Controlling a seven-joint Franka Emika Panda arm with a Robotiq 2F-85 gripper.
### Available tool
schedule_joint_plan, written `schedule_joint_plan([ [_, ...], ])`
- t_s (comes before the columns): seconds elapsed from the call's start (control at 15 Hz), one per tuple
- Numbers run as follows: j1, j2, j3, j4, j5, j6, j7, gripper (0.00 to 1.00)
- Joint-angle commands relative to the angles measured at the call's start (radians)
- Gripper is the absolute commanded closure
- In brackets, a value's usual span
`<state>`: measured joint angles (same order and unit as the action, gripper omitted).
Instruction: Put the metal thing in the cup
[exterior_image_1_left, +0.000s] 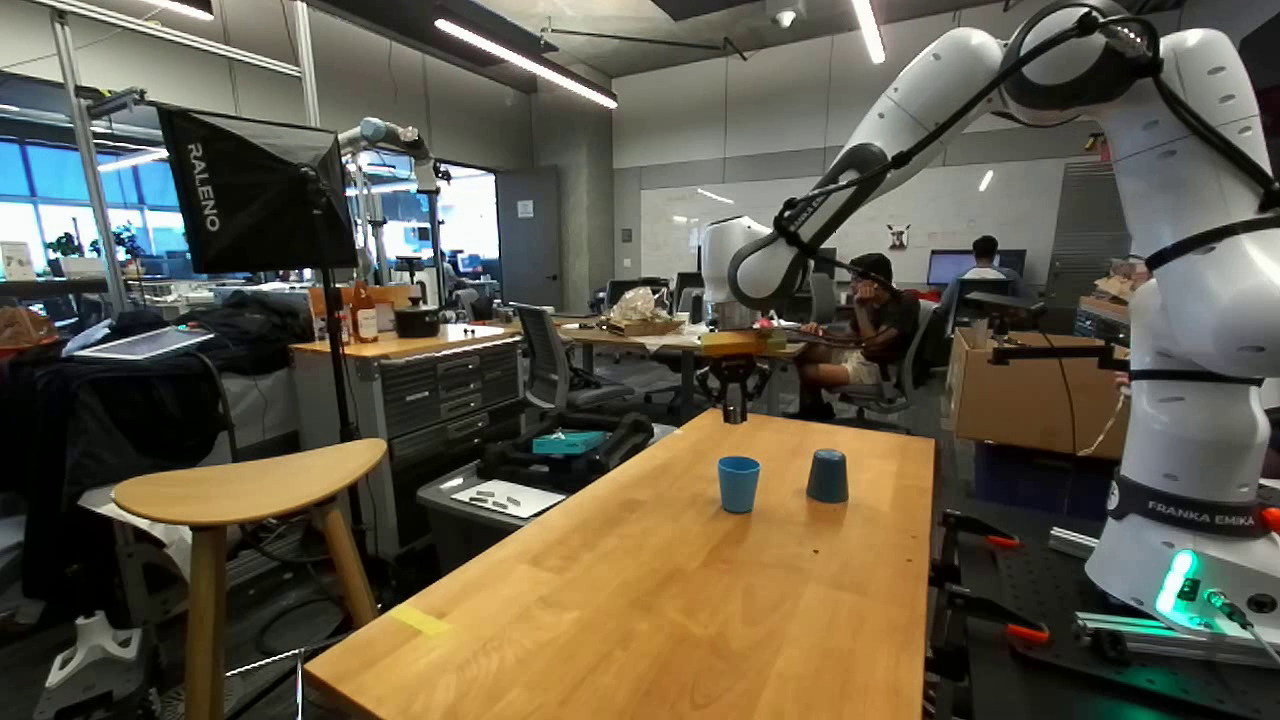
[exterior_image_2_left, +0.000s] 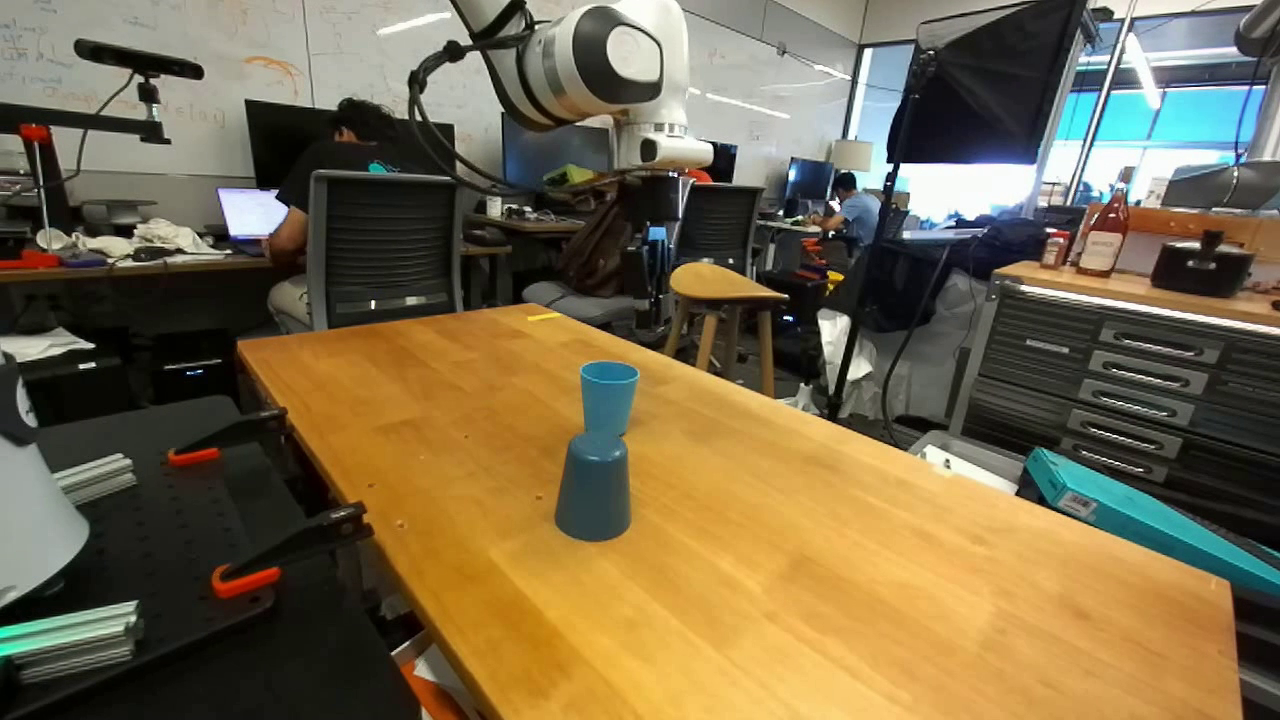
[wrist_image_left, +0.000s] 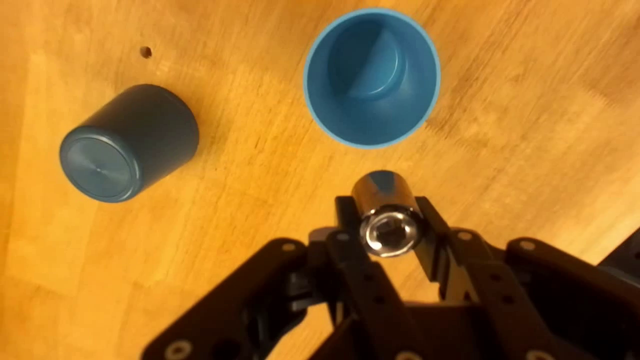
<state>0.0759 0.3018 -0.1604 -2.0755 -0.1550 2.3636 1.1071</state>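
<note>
The cup is small, bright blue and stands upright and open on the table, in both exterior views (exterior_image_1_left: 739, 488) (exterior_image_2_left: 608, 402) and near the top of the wrist view (wrist_image_left: 372, 120). My gripper (wrist_image_left: 389, 222) is shut on the metal thing (wrist_image_left: 382, 192), a short shiny cylinder with a round hollow end, held between the fingertips. In the wrist view it appears just below the cup's rim, apart from it. In both exterior views the gripper (exterior_image_1_left: 735, 405) (exterior_image_2_left: 652, 300) hangs above the table's height. The metal thing is too small to make out there.
A darker navy cup stands upside down near the blue cup, in both exterior views (exterior_image_1_left: 828, 478) (exterior_image_2_left: 594, 490) and left in the wrist view (wrist_image_left: 145, 130). Both cups are on the wooden table (exterior_image_1_left: 650, 610). Clamps (exterior_image_1_left: 990, 530) grip the table's edge by the robot base. A stool (exterior_image_1_left: 250, 485) stands beside it.
</note>
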Motion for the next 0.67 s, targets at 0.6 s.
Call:
schedule_joint_plan([
  [0.6, 0.038, 0.035, 0.022, -0.086, -0.105, 0.028, 0.095, 0.90],
])
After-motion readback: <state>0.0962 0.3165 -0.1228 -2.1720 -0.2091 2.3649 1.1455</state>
